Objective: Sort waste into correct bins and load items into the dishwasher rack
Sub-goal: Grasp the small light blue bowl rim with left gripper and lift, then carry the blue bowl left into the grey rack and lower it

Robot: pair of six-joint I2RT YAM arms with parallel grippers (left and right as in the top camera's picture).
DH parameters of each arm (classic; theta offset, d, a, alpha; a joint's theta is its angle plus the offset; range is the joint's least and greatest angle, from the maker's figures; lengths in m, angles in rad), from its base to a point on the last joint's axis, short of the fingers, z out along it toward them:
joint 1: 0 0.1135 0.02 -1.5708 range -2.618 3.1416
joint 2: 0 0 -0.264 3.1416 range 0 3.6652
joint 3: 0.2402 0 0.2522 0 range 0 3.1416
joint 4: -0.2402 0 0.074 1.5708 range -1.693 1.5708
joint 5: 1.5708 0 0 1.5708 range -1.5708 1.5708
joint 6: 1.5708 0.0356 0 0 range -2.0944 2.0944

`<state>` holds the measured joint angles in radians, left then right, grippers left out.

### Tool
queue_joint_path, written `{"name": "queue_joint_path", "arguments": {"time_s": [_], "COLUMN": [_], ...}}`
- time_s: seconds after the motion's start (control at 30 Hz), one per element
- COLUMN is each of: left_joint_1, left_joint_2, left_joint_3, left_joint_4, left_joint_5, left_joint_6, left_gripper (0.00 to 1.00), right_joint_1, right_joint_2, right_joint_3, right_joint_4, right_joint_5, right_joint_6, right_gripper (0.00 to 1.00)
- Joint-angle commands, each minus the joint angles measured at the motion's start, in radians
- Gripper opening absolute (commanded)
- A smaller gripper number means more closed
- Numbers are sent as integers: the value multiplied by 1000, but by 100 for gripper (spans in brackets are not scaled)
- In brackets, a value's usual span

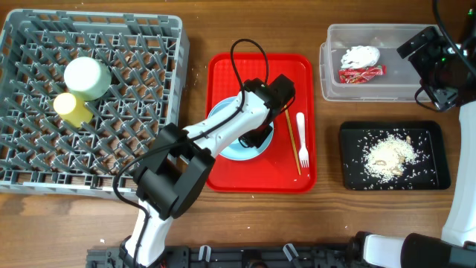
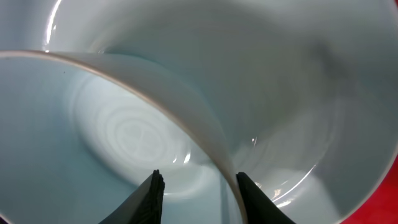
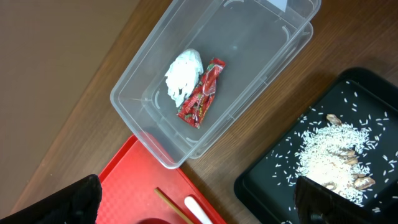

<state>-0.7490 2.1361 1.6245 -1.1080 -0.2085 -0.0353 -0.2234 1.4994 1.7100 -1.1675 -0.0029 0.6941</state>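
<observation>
Wooden table [image 1: 327, 223]: carries everything, with both arms reaching in from the near edge.
Dishwasher rack [image 1: 171, 30]: far left; a light green bowl [image 1: 87, 77] sits upside down on the pegs, with a yellow cup [image 1: 72, 109] touching it on the near side.
Red serving tray [image 1: 223, 67]: centre; holds the pale blue bowl [image 2: 118, 134], which seems to sit on the pale blue plate [image 2: 311, 93].
Left gripper [image 2: 198, 182]: low over the bowl, fingers parted astride its rim. One tip looks against the wall and the other is clear of it, so nothing is clamped.
White fork [image 1: 300, 138] and chopsticks [image 1: 292, 141]: side by side on the tray's right part.
Clear tub [image 1: 331, 88]: upper right; contains the white napkin [image 1: 360, 55] and red wrapper [image 1: 362, 73].
Black tray [image 1: 353, 171]: lower right; holds the rice scraps [image 1: 388, 152].
Right gripper [image 3: 199, 202]: above the tub's corner, spread wide and empty.
Risk: a pinch on one thin glazed edge may slip or let the bowl swing on lifting. It may also drag the plate along or knock the chopsticks aside.
Hidden: from overhead the left arm covers most of the bowl and plate. The wrist view is too close to show where one dish ends and the other begins, or whether scraps remain under the bowl.
</observation>
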Motion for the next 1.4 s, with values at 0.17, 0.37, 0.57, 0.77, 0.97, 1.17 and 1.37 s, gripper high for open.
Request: {"name": "queue_joint_path", "arguments": {"time_s": [0.17, 0.37, 0.57, 0.77, 0.97, 1.17, 1.37], "left_joint_1": [-18, -26, -24, -30, -79, -130, -72], "left_joint_2": [11, 11, 11, 11, -19, -91, -196], "left_joint_3": [-22, -35, -50, -50, -34, 8, 12], "left_joint_4": [43, 66, 70, 69, 37, 27, 27], "left_joint_5": [76, 77, 48, -63, -211, -394, -530], "left_joint_6": [1, 1, 1, -38, -108, -175, -223], "left_gripper": [21, 20, 4, 4, 4, 4, 4], "right_joint_1": [0, 0, 0, 0, 0, 0, 0], "right_joint_2": [7, 7, 7, 7, 7, 7, 7], "right_joint_3": [-2, -2, -2, -2, -2, -2, -2], "right_joint_4": [0, 0, 0, 0, 0, 0, 0], "right_joint_5": [2, 2, 2, 2, 2, 2, 2], "right_joint_6": [-11, -11, -10, -11, -11, -11, -11], "right_gripper": [100, 100, 100, 100, 100, 100, 100]}}
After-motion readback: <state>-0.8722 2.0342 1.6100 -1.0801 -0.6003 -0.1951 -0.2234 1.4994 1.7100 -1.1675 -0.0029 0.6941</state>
